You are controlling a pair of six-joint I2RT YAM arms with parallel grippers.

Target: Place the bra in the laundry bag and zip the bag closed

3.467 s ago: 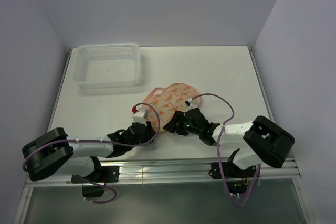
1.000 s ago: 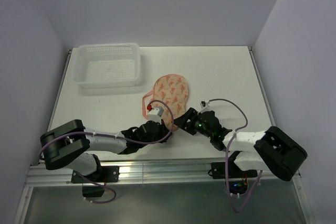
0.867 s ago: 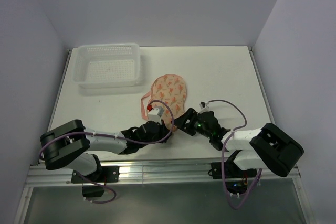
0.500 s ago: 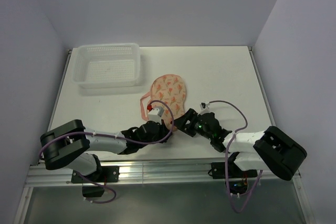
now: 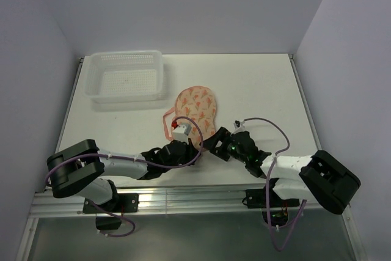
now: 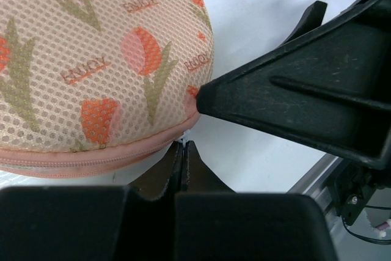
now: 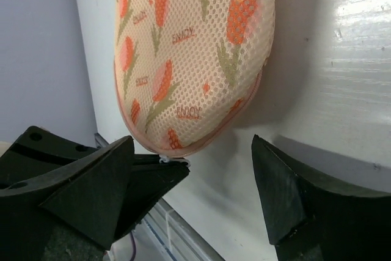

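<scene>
The laundry bag (image 5: 197, 108) lies shut on the table (image 5: 263, 90), about midway between the left and right edges, its narrow end pointing at the near edge. What is inside it is hidden. The left gripper (image 6: 183, 148) has its fingers pressed together right against the pink zipper rim (image 6: 91, 160) at that near end; whether they nip the zip pull I cannot tell. The right gripper (image 7: 192, 142) stands spread wide just beside it, the bag's end lying ahead of its gap, one finger (image 6: 293, 90) touching the rim with its tip. A white basket (image 5: 125, 95) sits in the far left corner
</scene>
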